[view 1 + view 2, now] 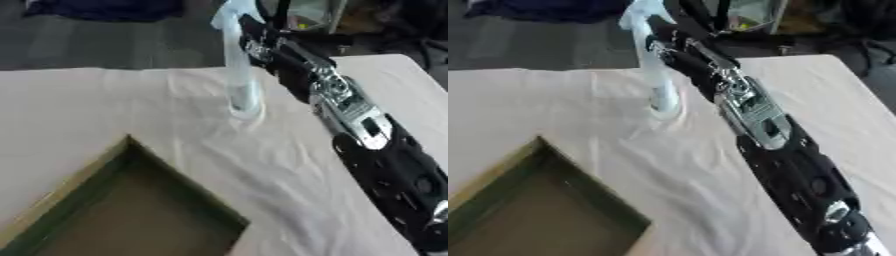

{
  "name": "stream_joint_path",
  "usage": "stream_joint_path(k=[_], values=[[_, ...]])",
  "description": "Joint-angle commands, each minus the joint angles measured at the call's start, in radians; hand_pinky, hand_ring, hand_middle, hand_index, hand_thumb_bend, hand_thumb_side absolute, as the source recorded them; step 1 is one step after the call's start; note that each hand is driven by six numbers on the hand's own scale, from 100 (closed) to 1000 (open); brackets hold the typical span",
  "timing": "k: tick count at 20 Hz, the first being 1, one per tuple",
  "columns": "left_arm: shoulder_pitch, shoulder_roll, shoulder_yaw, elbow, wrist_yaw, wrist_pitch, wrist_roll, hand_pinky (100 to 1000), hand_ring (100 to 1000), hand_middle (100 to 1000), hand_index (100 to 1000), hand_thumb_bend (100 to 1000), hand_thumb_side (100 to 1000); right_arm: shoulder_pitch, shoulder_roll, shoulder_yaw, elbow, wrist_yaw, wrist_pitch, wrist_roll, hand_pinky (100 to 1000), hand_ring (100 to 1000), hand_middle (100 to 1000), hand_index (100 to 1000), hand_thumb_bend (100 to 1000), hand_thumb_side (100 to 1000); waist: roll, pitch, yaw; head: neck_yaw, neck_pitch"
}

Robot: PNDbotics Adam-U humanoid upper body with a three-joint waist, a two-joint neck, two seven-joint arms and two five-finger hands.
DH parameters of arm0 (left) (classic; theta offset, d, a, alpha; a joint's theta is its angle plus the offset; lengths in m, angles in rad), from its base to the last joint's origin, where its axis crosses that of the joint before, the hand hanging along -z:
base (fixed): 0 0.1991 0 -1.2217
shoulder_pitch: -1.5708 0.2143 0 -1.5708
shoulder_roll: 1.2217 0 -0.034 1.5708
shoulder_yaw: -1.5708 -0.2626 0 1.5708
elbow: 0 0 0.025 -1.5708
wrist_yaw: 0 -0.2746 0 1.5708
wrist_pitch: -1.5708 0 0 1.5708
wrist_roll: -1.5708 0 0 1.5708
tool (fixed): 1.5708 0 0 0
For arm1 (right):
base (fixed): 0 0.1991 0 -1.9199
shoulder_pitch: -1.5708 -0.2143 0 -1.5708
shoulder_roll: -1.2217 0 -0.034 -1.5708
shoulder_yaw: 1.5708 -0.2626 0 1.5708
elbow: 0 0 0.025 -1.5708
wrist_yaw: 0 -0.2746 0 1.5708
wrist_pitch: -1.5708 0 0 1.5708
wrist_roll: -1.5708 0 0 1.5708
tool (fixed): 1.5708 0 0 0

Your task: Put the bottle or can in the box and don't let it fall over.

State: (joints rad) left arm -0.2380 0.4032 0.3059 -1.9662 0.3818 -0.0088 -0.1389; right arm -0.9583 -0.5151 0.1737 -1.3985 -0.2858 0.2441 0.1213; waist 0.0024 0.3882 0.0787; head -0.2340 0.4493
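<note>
Here we have a tall, clear plastic bottle (238,65) standing upright on the white tablecloth (289,165), well beyond the open cardboard box (122,210) at the near left. Our right hand (255,37) is up against the bottle's upper part, near the neck, but the fingers are blurred into the dark arm; we cannot tell whether they are closed round it or merely touching. Our left hand shows in neither view. We judge the bottle light, probably empty or nearly so, thin-walled and smooth, so it may dent or slip in a squeeze. Being tall with a narrow base, it would topple easily. We would hold it round the body, a little above the middle, and keep it vertical until its base meets the box floor.
</note>
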Motion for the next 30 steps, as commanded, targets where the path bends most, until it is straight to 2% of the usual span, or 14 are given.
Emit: stream_joint_path(k=[1, 12, 30], values=[[-0.004, 0.023, 0.007, -0.012, -0.003, -0.004, -0.001, 977, 1000, 981, 721, 100, 763, -0.017, -0.031, -0.012, -0.005, 0.015, -0.001, -0.004, 1000, 1000, 1000, 1000, 100, 524, 0.003, -0.022, -0.006, 0.003, -0.008], [-0.002, 0.023, 0.006, -0.011, -0.004, -0.008, -0.003, 978, 1000, 982, 721, 100, 762, -0.008, -0.026, -0.008, 0.005, 0.035, 0.006, -0.007, 1000, 1000, 1000, 1000, 100, 528, 0.009, -0.020, -0.007, -0.001, -0.010], [-0.001, 0.026, 0.006, -0.008, -0.005, -0.014, -0.005, 980, 1000, 983, 721, 100, 761, -0.012, -0.069, -0.035, 0.019, -0.002, -0.002, -0.038, 1000, 1000, 1000, 1000, 100, 524, 0.012, -0.018, -0.006, -0.005, -0.019]])
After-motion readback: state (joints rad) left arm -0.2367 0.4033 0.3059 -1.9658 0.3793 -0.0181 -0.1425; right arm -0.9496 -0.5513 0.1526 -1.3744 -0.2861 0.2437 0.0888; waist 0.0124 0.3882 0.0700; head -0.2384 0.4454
